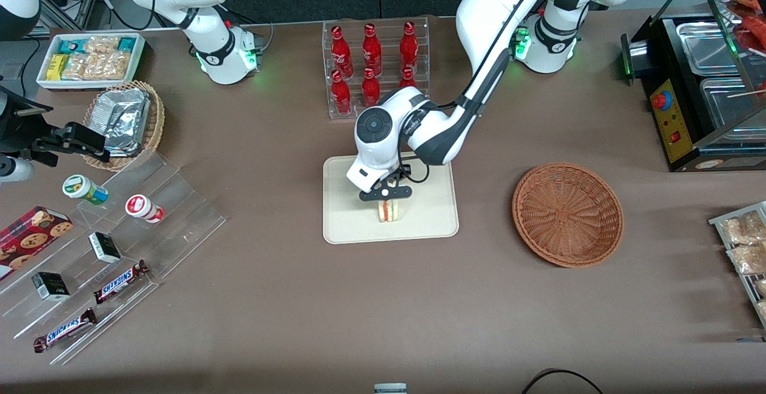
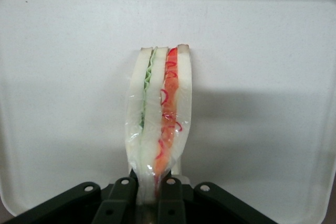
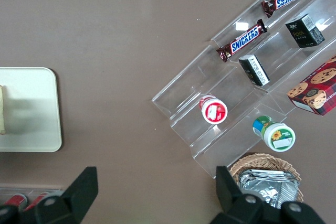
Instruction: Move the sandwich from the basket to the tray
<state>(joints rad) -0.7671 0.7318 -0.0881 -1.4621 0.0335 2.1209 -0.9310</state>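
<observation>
**Status: sandwich on tray, gripped**

- Left-arm black two-finger gripper [image 1: 388, 194]: positioned over the flat cream-coloured rectangular plastic tray [image 1: 341, 226], near the tray's middle. Fingers [image 2: 122, 195] closed narrowly against both bread faces of the wedge at one end. Grip confirmed in the wrist view; both fingers in contact with the wrapping.
- Small triangular clear-wrapped sandwich [image 1: 389, 210] of pale bread: standing on edge on the tray surface, filling edge facing the wrist camera. Green stripe beside red stripe, separated by a bread layer [image 2: 160, 114]. Shadow cast on the tray directly beside the wedge. Contact with the tray surface likely, though the underside not visible.
- Round shallow reddish-brown wicker basket [image 1: 567, 214]: on the brown tabletop, well apart from the tray, toward the working arm's end. Nothing visible inside.
- Clear acrylic rack of red bottles [image 1: 372, 64]: farther from the front camera than the tray.
- Lighter tan wicker basket with silver foil packs [image 1: 128, 121]: toward the parked arm's end.
- Clear stepped acrylic display [image 1: 114, 256] with chocolate bars and small cups: toward the parked arm's end, nearer the front camera.
</observation>
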